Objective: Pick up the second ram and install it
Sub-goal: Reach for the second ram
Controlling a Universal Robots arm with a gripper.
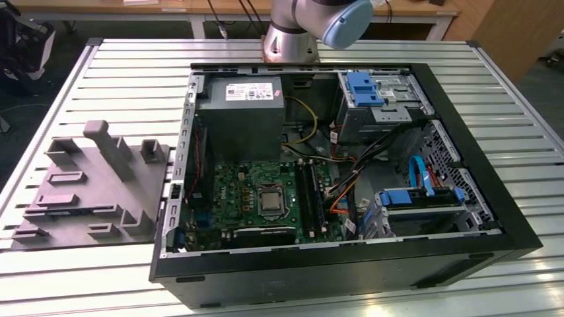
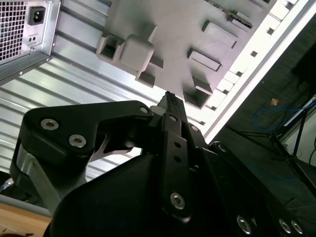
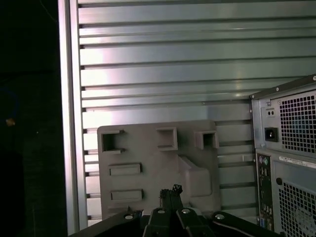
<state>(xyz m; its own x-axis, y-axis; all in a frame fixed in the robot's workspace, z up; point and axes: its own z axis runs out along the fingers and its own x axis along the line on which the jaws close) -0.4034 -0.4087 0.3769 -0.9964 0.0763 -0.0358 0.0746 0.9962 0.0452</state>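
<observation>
Jaws seem closed together on nothing, poised above the grey fixture tray (image 3: 148,158), likely to reach its pockets.

Bright overhead glare across the slatted table (image 3: 163,64); deep shadow off its edge.

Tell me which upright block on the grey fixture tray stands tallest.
The narrow slab at the far end of the tray in the exterior view; it towers over the squat blocks around it.
</observation>
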